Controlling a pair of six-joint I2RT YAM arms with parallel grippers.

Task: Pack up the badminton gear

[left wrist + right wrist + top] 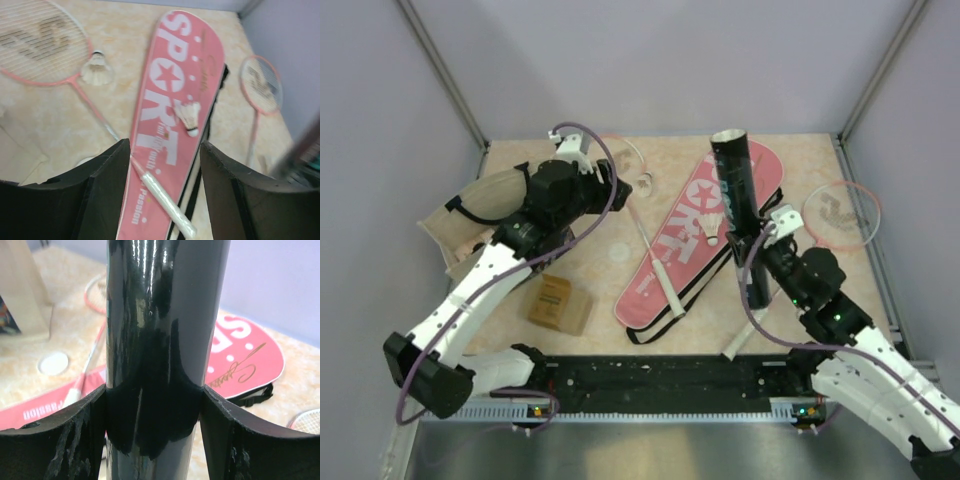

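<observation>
Shuttlecock (190, 116) on the cover (170, 65) wants a cork-end pinch from the empty, spread left gripper (165, 147); right gripper (155, 390) clasps the tube (160, 315).

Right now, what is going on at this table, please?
Two robot arms are packing badminton gear. The right gripper is shut on the tube, by the pink cover. The left gripper is open and empty, above a racket whose handle lies on the cover. One shuttlecock lies on the cover, a second shuttlecock beside that racket's head. The second racket lies further right. Both rackets are outside the cover.
</observation>
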